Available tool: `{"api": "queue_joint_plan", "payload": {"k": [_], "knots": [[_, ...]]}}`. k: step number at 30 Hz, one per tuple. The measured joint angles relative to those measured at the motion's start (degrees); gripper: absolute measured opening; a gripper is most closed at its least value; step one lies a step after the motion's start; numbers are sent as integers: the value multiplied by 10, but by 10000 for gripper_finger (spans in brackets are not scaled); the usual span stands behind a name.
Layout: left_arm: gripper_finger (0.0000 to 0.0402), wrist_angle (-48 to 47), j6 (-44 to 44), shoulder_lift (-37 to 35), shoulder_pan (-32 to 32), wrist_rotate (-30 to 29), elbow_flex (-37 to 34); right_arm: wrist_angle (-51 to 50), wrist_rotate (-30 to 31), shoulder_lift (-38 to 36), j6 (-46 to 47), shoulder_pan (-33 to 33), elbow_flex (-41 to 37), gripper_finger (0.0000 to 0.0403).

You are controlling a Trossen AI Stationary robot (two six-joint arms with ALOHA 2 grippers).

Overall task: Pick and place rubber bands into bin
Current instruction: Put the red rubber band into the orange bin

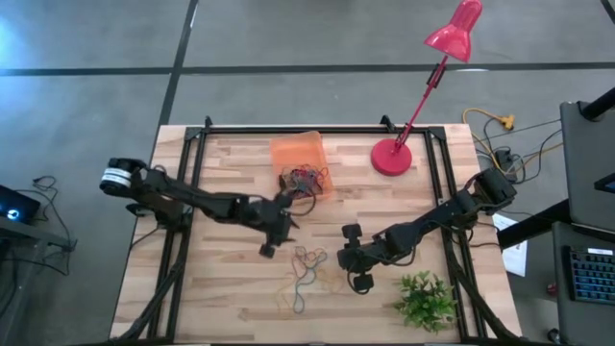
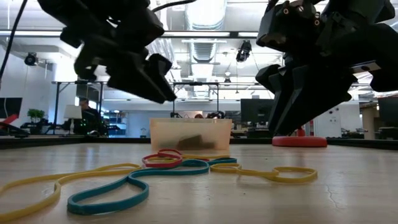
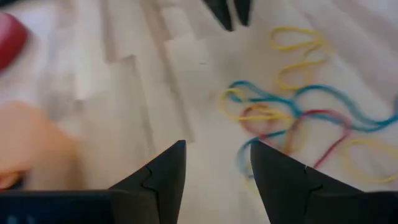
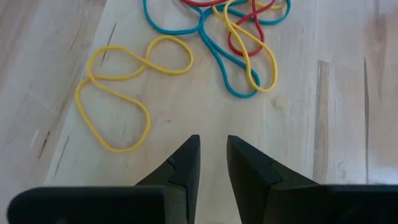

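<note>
Several rubber bands point(image 1: 307, 269) in yellow, blue and red lie loose and tangled on the wooden table, also seen in the low view point(image 2: 180, 165). More bands point(image 1: 304, 179) lie inside the translucent orange bin point(image 1: 298, 152), which stands on the table's far half. My left gripper point(image 3: 217, 155) is open and empty, hovering between the bin and the loose bands point(image 3: 292, 118). My right gripper point(image 4: 212, 149) is open by a narrow gap and empty. It hovers just right of the loose bands point(image 4: 205, 37).
A red lamp base point(image 1: 392, 157) stands right of the bin, its shade leaning out past the far edge. A small green plant point(image 1: 423, 300) sits at the near right corner. Bare wood lies at the table's near left.
</note>
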Motion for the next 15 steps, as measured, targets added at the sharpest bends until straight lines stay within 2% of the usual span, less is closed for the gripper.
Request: {"api": "queue_joint_plan", "payload": {"k": [9, 15], "knots": [[164, 12, -107, 79, -28, 36, 13, 1, 5, 0, -2, 0, -2, 68], [164, 42, -127, 127, -28, 66, 20, 1, 10, 0, 0, 0, -4, 68]]}}
